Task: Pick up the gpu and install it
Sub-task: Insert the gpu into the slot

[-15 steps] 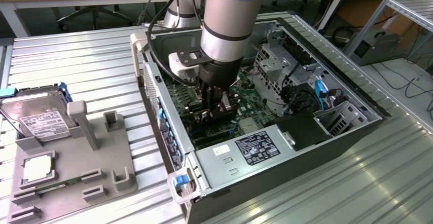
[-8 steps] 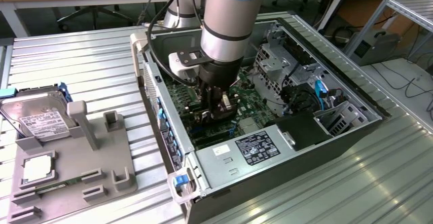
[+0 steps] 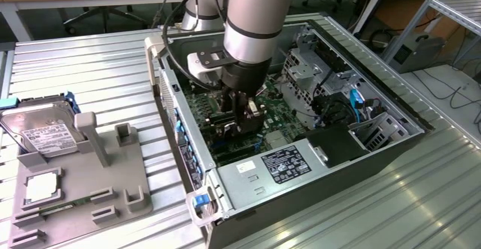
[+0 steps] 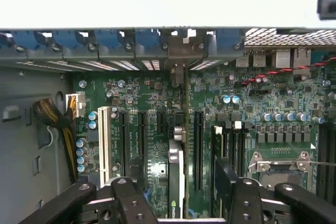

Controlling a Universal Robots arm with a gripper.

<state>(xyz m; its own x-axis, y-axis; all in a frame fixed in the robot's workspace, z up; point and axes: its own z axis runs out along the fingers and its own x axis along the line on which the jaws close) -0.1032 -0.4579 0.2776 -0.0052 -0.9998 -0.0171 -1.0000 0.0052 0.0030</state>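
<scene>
The gpu (image 4: pixel 176 182) stands on edge in a slot of the green motherboard (image 4: pixel 262 93) inside the open computer case (image 3: pixel 301 164). I see it as a thin card running up to its metal bracket (image 4: pixel 178 72) at the case's rear wall. My gripper (image 4: pixel 178 190) hangs right over it. One black finger (image 4: pixel 128 192) is on each side of the card, and a gap shows between each finger and the card. In the exterior view the gripper (image 3: pixel 242 119) reaches down into the middle of the case, over the gpu (image 3: pixel 253 112).
A grey fixture (image 3: pixel 112 176) on the exterior view's left holds a silver hard drive (image 3: pixel 41 128) and a small square chip (image 3: pixel 41 187). Inside the case are drive cages (image 3: pixel 316 69), cables, a blue-tabbed rear wall (image 4: pixel 105 40) and the CPU socket (image 4: pixel 278 163).
</scene>
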